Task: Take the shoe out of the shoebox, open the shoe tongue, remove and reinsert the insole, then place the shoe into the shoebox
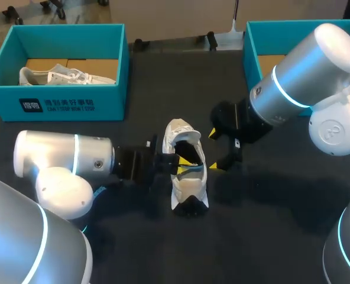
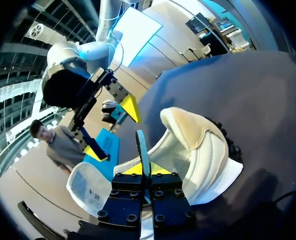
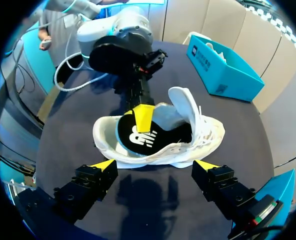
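- Two grippers attend the shoe; it lies on the table, well apart from the shoebox; its tongue stands lifted and the insole is exposed
- left gripper: jaws narrow, pinching the shoe's side wall; it should anchor firmly
- right gripper: jaws wide and empty beside the shoe; probably best to pinch the insole's heel edge, then peel upward slowly

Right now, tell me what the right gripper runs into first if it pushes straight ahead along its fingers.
The white shoe. It lies side-on just ahead of the open right gripper, so its near side wall would likely be met first. The remaining gap is hard to judge.
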Available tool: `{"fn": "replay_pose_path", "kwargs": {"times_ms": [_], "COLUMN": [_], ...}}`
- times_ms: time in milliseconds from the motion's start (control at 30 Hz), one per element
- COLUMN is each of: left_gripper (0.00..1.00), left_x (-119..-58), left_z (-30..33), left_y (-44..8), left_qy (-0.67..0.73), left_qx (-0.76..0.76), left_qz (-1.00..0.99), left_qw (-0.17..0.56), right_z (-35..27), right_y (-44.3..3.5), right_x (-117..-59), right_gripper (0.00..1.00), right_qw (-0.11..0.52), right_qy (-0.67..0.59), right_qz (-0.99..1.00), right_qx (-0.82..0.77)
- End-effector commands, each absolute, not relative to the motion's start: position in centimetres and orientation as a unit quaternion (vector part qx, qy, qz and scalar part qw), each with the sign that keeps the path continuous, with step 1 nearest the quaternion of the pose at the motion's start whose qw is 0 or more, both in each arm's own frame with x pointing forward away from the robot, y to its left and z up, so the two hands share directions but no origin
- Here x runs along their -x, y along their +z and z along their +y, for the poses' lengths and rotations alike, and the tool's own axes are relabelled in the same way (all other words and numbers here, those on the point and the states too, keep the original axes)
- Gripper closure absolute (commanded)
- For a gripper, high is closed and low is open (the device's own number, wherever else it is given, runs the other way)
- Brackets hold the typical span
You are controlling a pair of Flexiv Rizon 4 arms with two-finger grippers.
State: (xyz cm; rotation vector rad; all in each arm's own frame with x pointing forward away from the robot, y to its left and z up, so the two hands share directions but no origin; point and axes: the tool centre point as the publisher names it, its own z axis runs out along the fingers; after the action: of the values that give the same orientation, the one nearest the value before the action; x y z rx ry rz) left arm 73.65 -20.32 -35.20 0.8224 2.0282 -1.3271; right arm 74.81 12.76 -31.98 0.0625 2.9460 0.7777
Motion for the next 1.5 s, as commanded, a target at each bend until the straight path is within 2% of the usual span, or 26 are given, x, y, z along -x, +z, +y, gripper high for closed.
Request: {"fn": "replay_pose_path", "kwargs": {"times_ms": [33, 233, 367, 533, 800, 900, 1100, 1200, 1367, 1467, 1500], "left_gripper": [1.0, 1.0, 0.58, 0.52, 0.5, 0.4, 0.31, 0.16, 0.17, 0.08, 0.13], "left_x": [-74.0, -73.1, -72.5, -71.8, -71.4, -71.2, -71.1, -71.3, -71.6, -71.8, -71.9], "left_z": [-20.6, -20.4, -20.2, -19.9, -19.5, -19.4, -19.0, -18.8, -18.6, -18.1, -18.0], "left_y": [-35.8, -35.5, -34.3, -32.7, -30.1, -29.8, -29.0, -28.2, -27.6, -27.0, -26.8], "left_qy": [-0.494, -0.496, -0.504, -0.506, -0.52, -0.517, -0.507, -0.5, -0.484, -0.463, -0.458], "left_qx": [-0.308, -0.306, -0.306, -0.314, -0.31, -0.319, -0.339, -0.355, -0.386, -0.426, -0.427], "left_qz": [0.763, 0.766, 0.759, 0.751, 0.741, 0.746, 0.748, 0.749, 0.755, 0.751, 0.758], "left_qw": [0.281, 0.273, 0.277, 0.286, 0.291, 0.273, 0.26, 0.249, 0.217, 0.2, 0.18], "right_z": [12.9, 12.9, 12.9, 12.9, 12.9, 12.9, 12.9, 12.9, 12.9, 12.9, 12.9], "right_y": [-32.0, -32.0, -32.0, -32.0, -32.0, -32.0, -32.0, -32.0, -32.0, -32.0, -32.0], "right_x": [-74.7, -74.7, -74.7, -74.7, -74.7, -74.7, -74.7, -74.7, -74.7, -74.7, -74.7], "right_gripper": [0.0, 0.0, 0.0, 0.0, 0.0, 0.0, 0.0, 0.0, 0.0, 0.0, 0.0], "right_qw": [0.049, 0.049, 0.049, 0.049, 0.049, 0.049, 0.049, 0.049, 0.049, 0.049, 0.049], "right_qy": [0.254, 0.254, 0.254, 0.254, 0.254, 0.254, 0.254, 0.254, 0.254, 0.254, 0.254], "right_qz": [0.966, 0.966, 0.966, 0.966, 0.966, 0.966, 0.966, 0.966, 0.966, 0.966, 0.966], "right_qx": [-0.021, -0.021, -0.021, -0.021, -0.021, -0.021, -0.021, -0.021, -0.021, -0.021, -0.021]}}
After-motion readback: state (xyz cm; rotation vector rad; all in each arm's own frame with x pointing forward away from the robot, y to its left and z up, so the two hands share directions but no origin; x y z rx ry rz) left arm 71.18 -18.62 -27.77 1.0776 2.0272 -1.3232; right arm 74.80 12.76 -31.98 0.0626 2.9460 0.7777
